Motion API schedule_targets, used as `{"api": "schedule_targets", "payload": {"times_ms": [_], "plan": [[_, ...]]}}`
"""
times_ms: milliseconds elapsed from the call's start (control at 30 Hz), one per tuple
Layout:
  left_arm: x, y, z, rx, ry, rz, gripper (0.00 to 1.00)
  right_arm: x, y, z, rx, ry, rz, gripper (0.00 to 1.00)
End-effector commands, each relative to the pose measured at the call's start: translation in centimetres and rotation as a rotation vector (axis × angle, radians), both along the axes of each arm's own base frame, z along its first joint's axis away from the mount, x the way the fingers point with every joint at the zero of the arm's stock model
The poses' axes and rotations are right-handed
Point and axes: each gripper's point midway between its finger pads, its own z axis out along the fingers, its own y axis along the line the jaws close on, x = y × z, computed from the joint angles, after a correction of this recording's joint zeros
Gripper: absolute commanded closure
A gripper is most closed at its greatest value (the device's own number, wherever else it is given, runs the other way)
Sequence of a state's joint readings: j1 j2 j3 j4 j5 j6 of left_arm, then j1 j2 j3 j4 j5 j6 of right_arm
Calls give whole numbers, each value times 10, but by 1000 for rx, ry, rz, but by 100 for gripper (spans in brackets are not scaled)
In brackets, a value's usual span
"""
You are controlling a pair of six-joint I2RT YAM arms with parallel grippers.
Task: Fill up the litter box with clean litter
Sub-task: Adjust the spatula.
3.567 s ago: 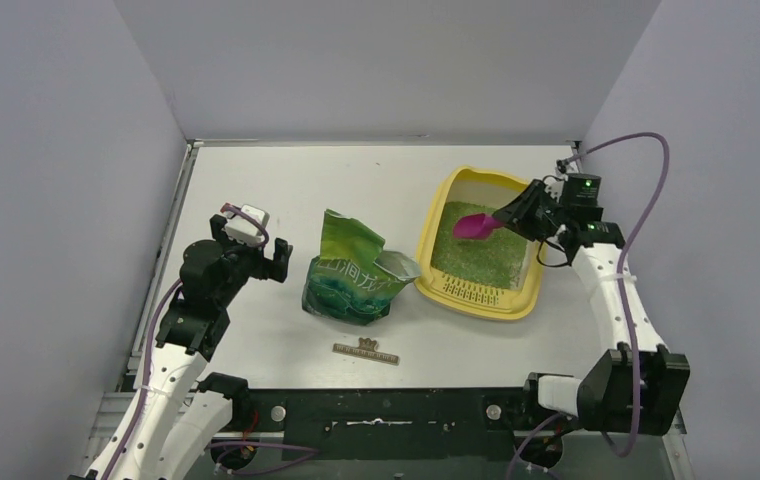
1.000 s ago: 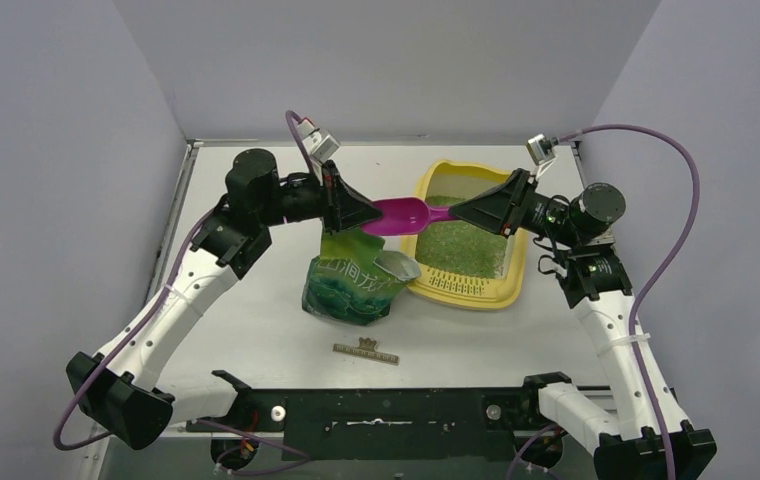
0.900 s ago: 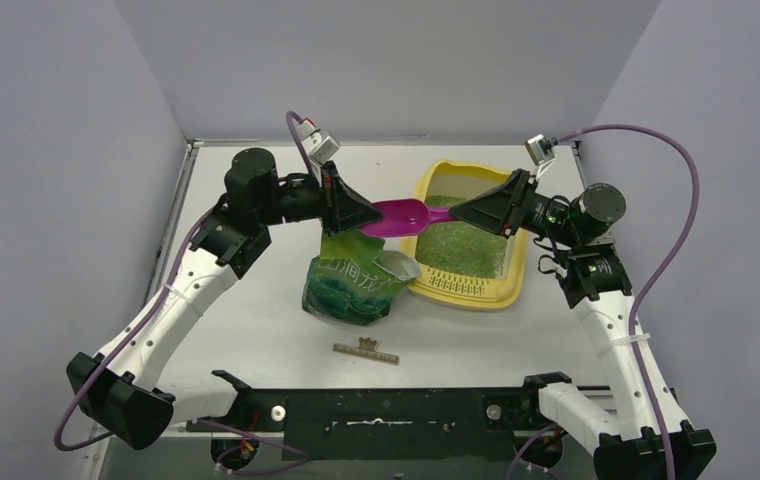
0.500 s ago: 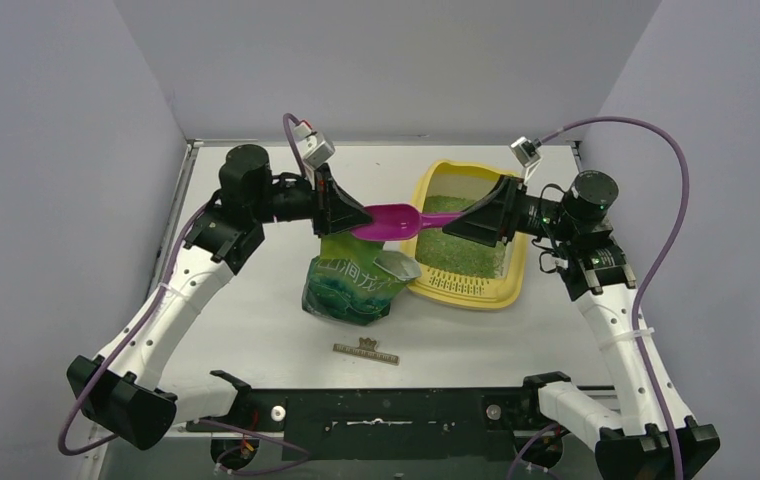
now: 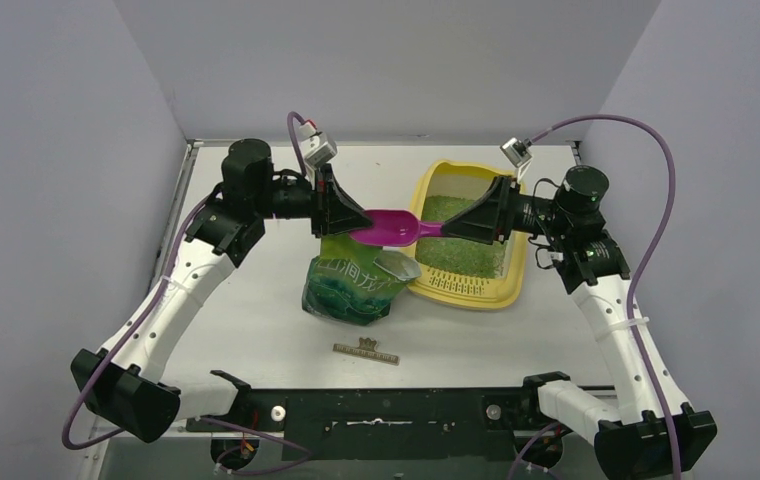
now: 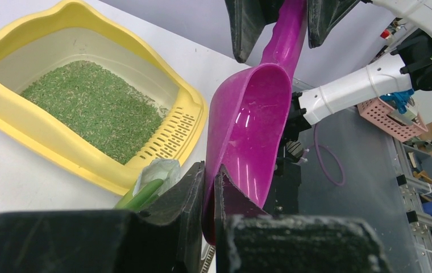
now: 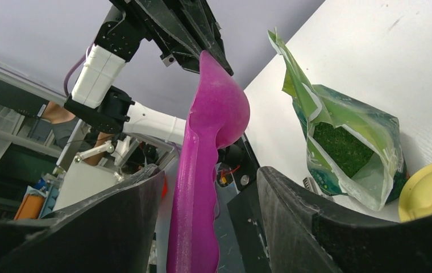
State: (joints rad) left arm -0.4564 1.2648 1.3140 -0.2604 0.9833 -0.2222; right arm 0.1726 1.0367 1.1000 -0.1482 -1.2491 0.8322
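The pale yellow litter box lies right of centre, with clean litter spread over its floor; both also show in the left wrist view, the box and the litter. A magenta scoop hangs level between the arms. My left gripper is shut on the rim of its bowl. My right gripper stands open around the handle, with a gap showing on the right side.
An open glossy green bag stands just left of the box, under the scoop, with green granules inside. A small dark toothed strip lies on the table near the front edge. Grey walls enclose the table.
The right gripper has opened off the scoop handle. The left gripper has closed on the bowl rim, and the scoop has shifted slightly left and down.
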Motion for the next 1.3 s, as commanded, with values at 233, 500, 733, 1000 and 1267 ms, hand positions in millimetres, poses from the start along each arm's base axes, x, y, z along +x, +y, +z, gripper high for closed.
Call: {"api": "schedule_targets", "payload": {"times_ms": [233, 500, 733, 1000, 1267], "plan": [[6, -3, 14, -19, -49, -13, 100, -17, 10, 22, 27, -88, 81, 57], [12, -2, 9, -3, -39, 29, 100, -16, 11, 21, 21, -86, 82, 72], [22, -1, 5, -12, -28, 103, 100, -16, 11, 17, 7, -81, 57, 55], [20, -4, 5, -15, -22, 69, 100, -15, 10, 18, -4, -82, 34, 100], [37, 20, -1, 36, -79, 243, 76, -10, 3, 7, -81, -19, -66, 100]]}}
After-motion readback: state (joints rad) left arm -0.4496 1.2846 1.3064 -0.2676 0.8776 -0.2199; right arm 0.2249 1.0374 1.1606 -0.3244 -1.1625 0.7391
